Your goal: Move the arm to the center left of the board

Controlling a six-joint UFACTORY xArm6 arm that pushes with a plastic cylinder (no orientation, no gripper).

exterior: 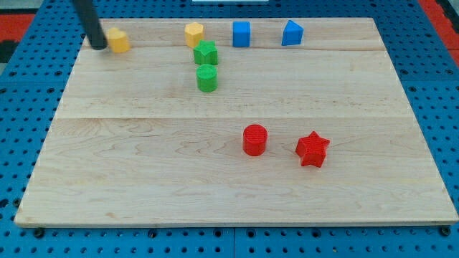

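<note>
My tip [98, 46] rests on the wooden board [143, 179] at the view's top left. It touches or nearly touches the left side of a yellow block [119, 40]. The dark rod rises from the tip toward the view's top edge. A yellow hexagonal block [194, 33] lies further right along the top. Two green blocks, one star-like [206, 53] and one round [207, 77], lie just below it.
A blue cube [242, 33] and a blue wedge-like block [292, 33] lie at the view's top right. A red cylinder [254, 140] and a red star [313, 149] lie right of the middle. Blue pegboard [29, 86] surrounds the board.
</note>
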